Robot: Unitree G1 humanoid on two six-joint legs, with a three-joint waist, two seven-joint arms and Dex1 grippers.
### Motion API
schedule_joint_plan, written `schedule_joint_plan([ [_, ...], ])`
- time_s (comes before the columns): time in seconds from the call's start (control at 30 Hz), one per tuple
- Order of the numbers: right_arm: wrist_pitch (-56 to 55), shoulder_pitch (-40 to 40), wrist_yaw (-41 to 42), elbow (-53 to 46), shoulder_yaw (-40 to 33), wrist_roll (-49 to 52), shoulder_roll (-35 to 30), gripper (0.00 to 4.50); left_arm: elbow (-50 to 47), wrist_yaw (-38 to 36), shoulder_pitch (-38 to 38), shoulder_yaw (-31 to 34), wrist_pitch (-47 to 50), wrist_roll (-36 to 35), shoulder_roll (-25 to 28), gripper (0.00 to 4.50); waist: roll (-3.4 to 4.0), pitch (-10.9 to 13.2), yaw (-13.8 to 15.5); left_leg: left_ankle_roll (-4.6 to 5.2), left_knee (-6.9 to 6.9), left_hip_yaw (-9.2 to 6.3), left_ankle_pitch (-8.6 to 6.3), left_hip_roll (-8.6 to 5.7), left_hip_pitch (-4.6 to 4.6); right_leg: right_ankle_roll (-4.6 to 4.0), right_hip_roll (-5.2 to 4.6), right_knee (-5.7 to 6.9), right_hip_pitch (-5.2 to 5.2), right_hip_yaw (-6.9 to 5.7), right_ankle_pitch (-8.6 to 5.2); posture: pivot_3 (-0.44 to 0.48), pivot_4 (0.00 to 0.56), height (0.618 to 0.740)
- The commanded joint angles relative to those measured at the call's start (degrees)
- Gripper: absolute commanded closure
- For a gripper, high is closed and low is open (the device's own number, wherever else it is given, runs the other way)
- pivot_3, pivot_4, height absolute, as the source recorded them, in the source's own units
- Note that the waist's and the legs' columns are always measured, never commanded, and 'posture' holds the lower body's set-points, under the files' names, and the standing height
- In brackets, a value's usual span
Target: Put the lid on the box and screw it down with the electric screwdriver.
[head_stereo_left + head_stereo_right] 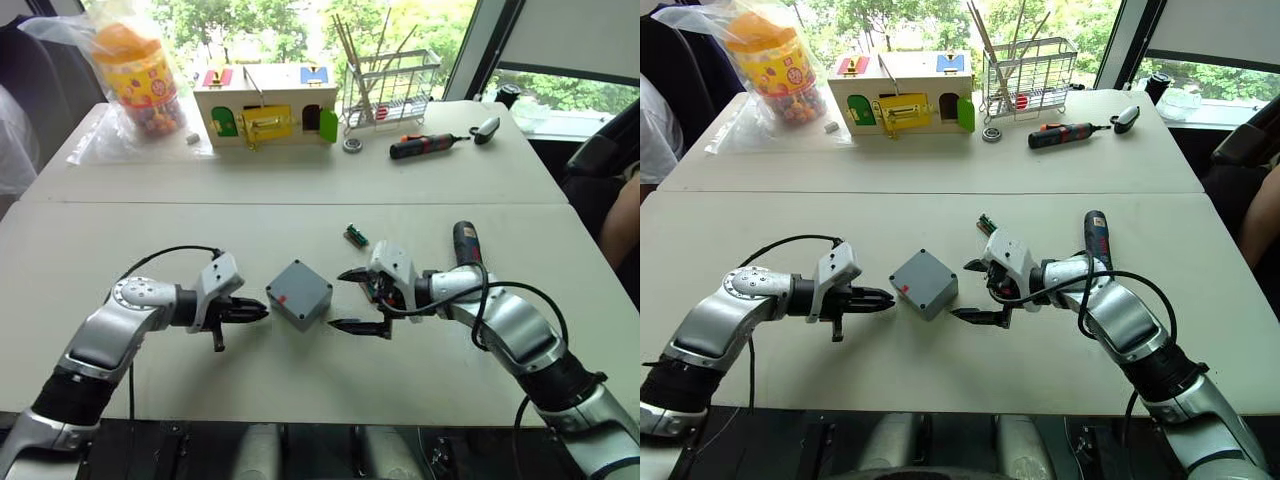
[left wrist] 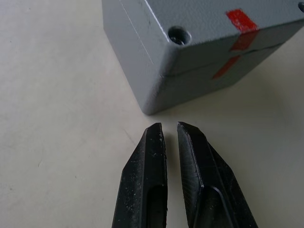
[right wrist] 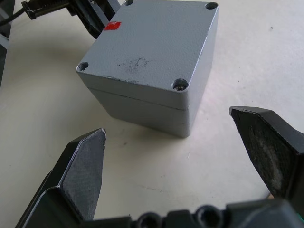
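Left eye view: on the smooth off-white table (image 1: 300,390), centre, a small grey plastic box (image 1: 299,294) with the flat square lid (image 1: 301,283) seated on top, red mark at one edge. Left pincer (image 1: 258,314) just beside its left corner, tapered black fingers nearly together, holding nothing. Right pincer (image 1: 347,299) just beside its right side, fingers wide apart, empty. Thick dark blue cylindrical electric screwdriver (image 1: 465,243) with red band lying flat on the table behind the right forearm.

Right eye view: same layout; farther back, a wooden toy house (image 1: 904,93) and a wire rack (image 1: 1027,68).

Left wrist view: matte, finely grained box corner, thin seam under the lid, recessed screw hole.

Right wrist view: square lid face, round holes at its corners, faint scuff mid-surface.
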Motion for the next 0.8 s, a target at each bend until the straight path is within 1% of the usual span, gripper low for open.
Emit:
schedule_joint_plan([
  [0.03,-2.1,-0.9,2.4,0.0,0.3,-0.8,0.9,0.04,-1.3,2.6,-1.6,1.0,0.6,-1.0,-2.1,4.05,0.00,0.0,-0.1,0.00,0.00,0.00,0.00,0.00,0.00,0.00,0.01,0.00,-0.01,0.00,0.00,0.000,0.150,0.736],
  [0.1,-1.5,-0.3,3.2,-0.9,0.5,-0.7,1.0,0.04,-0.5,4.1,-2.6,1.3,0.6,-1.1,-3.9,4.05,0.00,0.0,0.0,0.00,0.00,-0.01,0.00,0.00,0.00,0.00,0.02,0.01,-0.01,0.00,0.00,0.000,0.150,0.736],
  [0.17,-0.2,0.6,3.3,-2.5,0.3,0.0,1.1,0.04,0.9,4.6,-3.5,1.2,-0.1,-0.5,-4.6,4.05,-0.01,0.0,0.0,0.00,0.02,-0.01,0.00,0.00,0.00,0.00,0.01,0.02,-0.01,-0.01,0.00,0.000,0.150,0.736],
  [0.4,4.8,4.2,1.0,-8.3,-1.4,1.8,2.2,0.04,5.3,3.5,-5.9,0.0,-3.0,0.8,-4.5,4.05,-0.01,0.0,-0.2,0.00,0.01,-0.02,0.00,-0.01,0.00,0.00,0.05,0.03,-0.02,-0.01,0.00,0.000,0.150,0.736],
  [0.5,5.7,4.8,0.3,-9.2,-1.7,1.5,2.3,0.04,6.1,3.0,-6.4,-0.3,-3.7,1.0,-4.5,4.05,0.00,0.0,-0.2,0.00,0.01,-0.02,0.00,-0.05,0.00,0.00,0.05,0.03,-0.02,-0.01,0.00,0.000,0.150,0.736],
  [0.6,6.6,5.2,-0.8,-9.9,-2.4,1.6,2.5,0.04,8.3,3.9,-8.0,-0.2,-4.7,1.7,-5.5,4.05,-0.01,0.0,-0.1,0.00,0.02,-0.02,0.00,-0.08,0.00,0.00,0.04,0.04,-0.02,-0.01,0.00,0.000,0.150,0.736],
  [0.67,6.9,5.2,-1.3,-10.5,-3.3,1.2,1.6,0.04,8.4,2.7,-8.3,-0.4,-4.8,2.0,-4.8,4.05,-0.01,0.0,-0.1,0.00,0.02,-0.02,0.00,-0.10,0.00,0.00,0.04,0.04,-0.02,-0.01,0.00,0.000,0.150,0.736],
  [0.73,7.9,5.4,-1.7,-11.9,-6.0,1.9,0.1,0.04,7.9,1.2,-8.2,-0.2,-4.6,2.0,-3.2,4.05,-0.01,0.0,-0.2,-0.01,0.02,-0.01,0.00,-0.10,0.00,0.00,0.03,0.04,-0.02,-0.01,0.00,0.000,0.150,0.736],
  [0.8,10.1,5.9,-2.1,-13.8,-10.8,4.4,-1.4,0.04,7.8,-0.1,-8.4,1.3,-4.1,1.4,-1.0,4.05,-0.01,0.0,-0.2,0.00,0.02,-0.02,0.00,-0.10,0.00,0.00,0.03,0.03,-0.02,-0.01,0.00,0.000,0.150,0.736],
])
